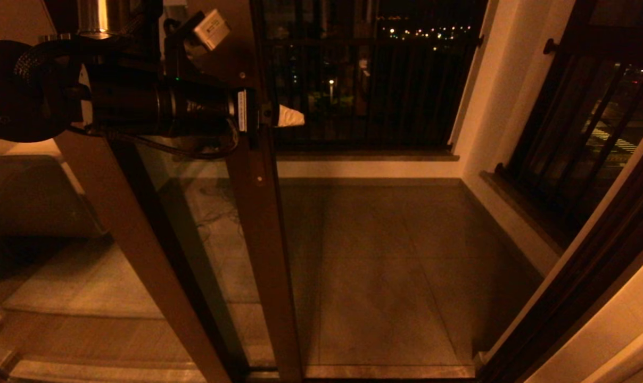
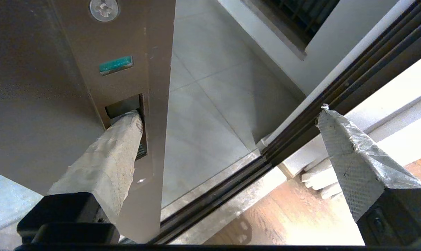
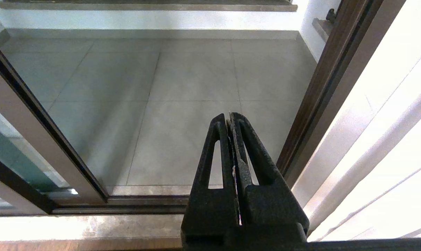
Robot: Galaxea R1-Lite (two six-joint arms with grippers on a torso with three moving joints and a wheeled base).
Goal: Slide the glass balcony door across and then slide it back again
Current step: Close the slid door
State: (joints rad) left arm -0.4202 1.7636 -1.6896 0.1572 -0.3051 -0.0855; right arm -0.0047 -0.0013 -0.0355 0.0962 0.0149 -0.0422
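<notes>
The glass balcony door (image 1: 258, 223) stands left of centre, its dark brown upright edge bearing a slim handle plate (image 2: 121, 87) with a screw (image 2: 104, 7). My left gripper (image 1: 271, 115) is at that edge at handle height. It is open (image 2: 228, 113). One taped finger (image 2: 106, 164) has its tip in the plate's recess, and the other finger (image 2: 350, 164) hangs free past the door's edge, over the doorway. My right gripper (image 3: 229, 116) is shut on nothing, low in front of the doorway and out of the head view.
The doorway to the tiled balcony floor (image 1: 385, 255) lies open on the right, bounded by the dark jamb (image 1: 582, 266). A floor track (image 2: 210, 202) runs along the threshold. A black-barred railing (image 1: 374, 80) closes the balcony's far side. Another brown-framed pane (image 1: 135, 250) overlaps behind.
</notes>
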